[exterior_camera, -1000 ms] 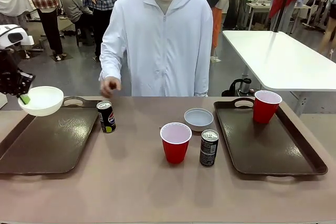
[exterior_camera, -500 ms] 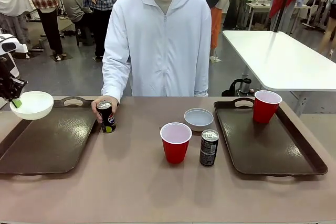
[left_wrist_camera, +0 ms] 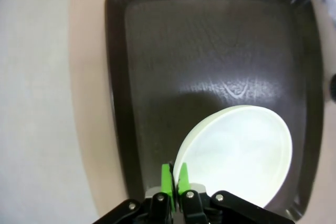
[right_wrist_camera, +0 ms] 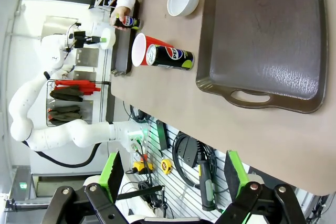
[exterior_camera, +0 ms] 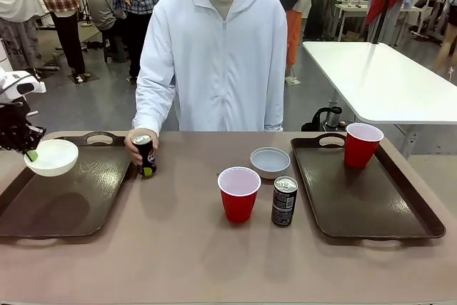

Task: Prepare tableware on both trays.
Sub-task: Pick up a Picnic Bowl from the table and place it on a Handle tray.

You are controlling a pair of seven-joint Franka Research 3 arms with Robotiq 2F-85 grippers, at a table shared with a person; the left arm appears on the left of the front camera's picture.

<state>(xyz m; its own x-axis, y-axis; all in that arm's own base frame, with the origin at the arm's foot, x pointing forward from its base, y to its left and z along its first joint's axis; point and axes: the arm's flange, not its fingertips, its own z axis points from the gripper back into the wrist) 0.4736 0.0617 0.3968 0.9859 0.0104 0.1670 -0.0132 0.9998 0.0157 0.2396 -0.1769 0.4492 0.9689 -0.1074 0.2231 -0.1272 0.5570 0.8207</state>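
My left gripper (exterior_camera: 30,153) is shut on the rim of the cream-white bowl (exterior_camera: 53,157), holding it low over the far-left part of the left tray (exterior_camera: 86,198). In the left wrist view the green pads (left_wrist_camera: 167,178) pinch the bowl (left_wrist_camera: 236,153) above the dark tray (left_wrist_camera: 210,61). The person's hand grips a dark can (exterior_camera: 146,155) beside that tray. A red cup (exterior_camera: 238,193), a second can (exterior_camera: 284,201) and a pale grey bowl (exterior_camera: 270,161) stand mid-table. Another red cup (exterior_camera: 362,144) stands on the right tray (exterior_camera: 371,205). My right gripper (right_wrist_camera: 173,177) is open, high above the table edge near the right tray (right_wrist_camera: 262,35).
The person in white stands at the far side, one hand down at the table. A white table (exterior_camera: 378,76) and a dark kettle (exterior_camera: 330,116) lie beyond the far right corner. Cables and tools hang below the table edge in the right wrist view.
My left gripper has carried the bowl lower toward the left tray. The person's hand came down and closed on the can by that tray. The right arm has not moved.
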